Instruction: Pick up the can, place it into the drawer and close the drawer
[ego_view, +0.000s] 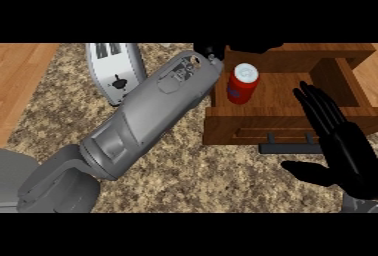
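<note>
The red can (242, 84) stands upright inside the open wooden drawer (288, 127), right of centre in the upper half of the frame, its long axis vertical. We see our left hand (210, 50) just up and left of it at the forearm's tip, largely hidden, so we cannot tell its fingers' state. Our right hand (341, 145), lower right, is open with straight fingers, just right of the drawer's dark handle (289, 147) (the nearer hand for pushing it closed, we judge). A toaster (116, 72) sits at upper left.
</note>
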